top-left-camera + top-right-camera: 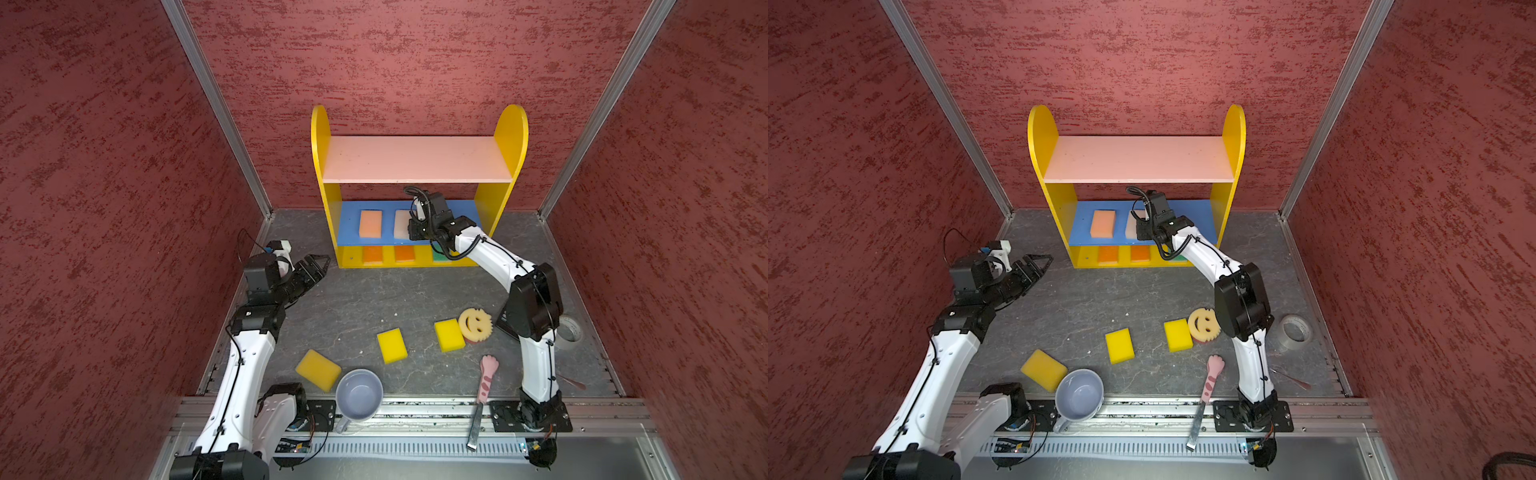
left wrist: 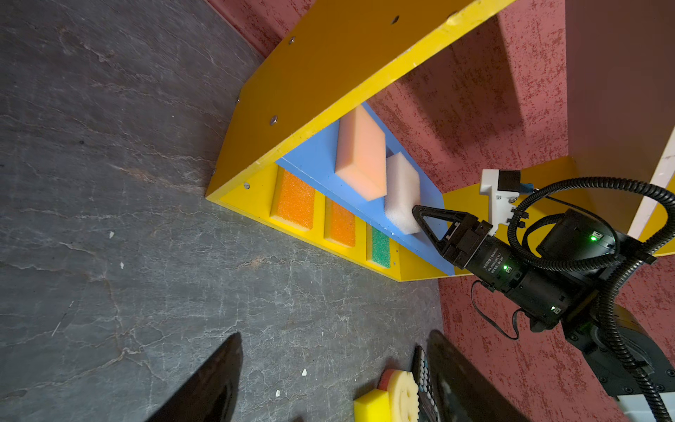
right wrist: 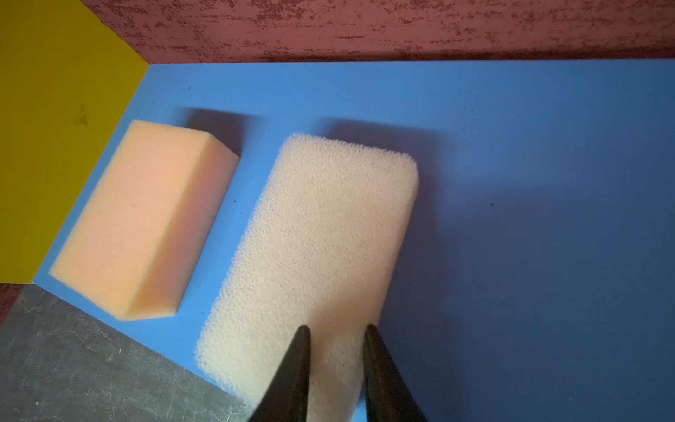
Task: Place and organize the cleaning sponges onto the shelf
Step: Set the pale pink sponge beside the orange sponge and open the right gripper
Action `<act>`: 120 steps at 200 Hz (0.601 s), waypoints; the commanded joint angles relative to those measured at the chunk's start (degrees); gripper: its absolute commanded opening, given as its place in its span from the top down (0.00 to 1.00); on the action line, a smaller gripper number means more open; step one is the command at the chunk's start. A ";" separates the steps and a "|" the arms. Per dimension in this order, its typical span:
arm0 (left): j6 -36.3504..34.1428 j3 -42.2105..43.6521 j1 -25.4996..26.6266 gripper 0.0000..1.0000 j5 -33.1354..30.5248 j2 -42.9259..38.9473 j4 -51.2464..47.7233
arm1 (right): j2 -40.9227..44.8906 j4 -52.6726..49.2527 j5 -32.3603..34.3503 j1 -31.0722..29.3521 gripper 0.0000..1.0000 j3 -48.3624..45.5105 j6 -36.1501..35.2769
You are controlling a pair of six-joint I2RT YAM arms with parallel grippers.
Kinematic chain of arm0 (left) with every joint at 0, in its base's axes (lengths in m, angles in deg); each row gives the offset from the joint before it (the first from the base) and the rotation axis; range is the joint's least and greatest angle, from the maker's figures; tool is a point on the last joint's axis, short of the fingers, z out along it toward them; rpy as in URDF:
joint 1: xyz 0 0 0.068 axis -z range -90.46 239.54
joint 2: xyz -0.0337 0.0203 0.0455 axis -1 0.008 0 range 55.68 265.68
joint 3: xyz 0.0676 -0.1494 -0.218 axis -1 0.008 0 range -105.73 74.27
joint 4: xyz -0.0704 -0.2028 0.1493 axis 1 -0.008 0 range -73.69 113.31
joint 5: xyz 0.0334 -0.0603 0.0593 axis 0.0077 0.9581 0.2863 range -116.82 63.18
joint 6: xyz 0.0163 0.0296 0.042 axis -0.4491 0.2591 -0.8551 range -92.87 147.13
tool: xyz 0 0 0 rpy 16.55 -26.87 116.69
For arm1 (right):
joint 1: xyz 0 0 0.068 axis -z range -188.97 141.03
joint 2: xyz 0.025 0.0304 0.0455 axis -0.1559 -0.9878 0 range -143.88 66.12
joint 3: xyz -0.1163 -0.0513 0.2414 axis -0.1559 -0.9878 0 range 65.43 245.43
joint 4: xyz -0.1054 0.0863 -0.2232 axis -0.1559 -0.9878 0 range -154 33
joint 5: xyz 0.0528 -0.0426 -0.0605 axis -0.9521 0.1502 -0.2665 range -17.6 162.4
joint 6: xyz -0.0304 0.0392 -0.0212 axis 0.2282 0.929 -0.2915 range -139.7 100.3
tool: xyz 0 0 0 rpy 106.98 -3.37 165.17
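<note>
The shelf (image 1: 415, 160) (image 1: 1138, 160) stands at the back wall. On its blue middle board lie a peach sponge (image 1: 370, 223) (image 3: 146, 219) and a creamy white sponge (image 1: 401, 222) (image 3: 321, 237). My right gripper (image 3: 338, 329) hovers at the pale sponge's near end, jaws a narrow gap apart, and the sponge rests flat. Two orange sponges (image 1: 372, 254) (image 1: 404, 253) and a green one (image 2: 380, 248) sit on the bottom board. Three yellow sponges (image 1: 318, 370) (image 1: 392, 345) (image 1: 449, 335) and the smiley sponge (image 1: 476, 325) lie on the floor. My left gripper (image 1: 322, 262) (image 2: 336, 334) hangs open and empty left of the shelf.
A grey-blue mug (image 1: 359, 395) sits at the front edge beside the nearest yellow sponge. A pink cat-paw tool (image 1: 487, 378) lies front right. A tape roll (image 1: 1295, 332) lies to the right of the right arm. Red walls close in on three sides.
</note>
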 commanded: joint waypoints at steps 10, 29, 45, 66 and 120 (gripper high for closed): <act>0.16 -1.92 0.58 0.21 -0.74 -0.06 0.12 | -0.34 -0.22 2.86 0.52 0.67 0.70 -1.15; 0.00 -2.27 0.73 0.21 -0.74 0.11 0.14 | -0.33 -0.50 3.04 0.52 0.60 1.54 -1.20; -0.19 -2.47 0.79 0.21 -0.92 0.15 0.05 | -0.36 -1.34 3.04 0.52 0.57 2.48 -0.76; 0.01 -2.53 0.82 0.21 -1.02 0.32 0.39 | -0.02 -1.50 2.95 0.52 0.52 2.79 -0.09; -0.41 -3.13 0.86 0.20 -1.11 0.33 -0.59 | -1.21 -1.67 2.79 0.52 0.55 3.55 0.23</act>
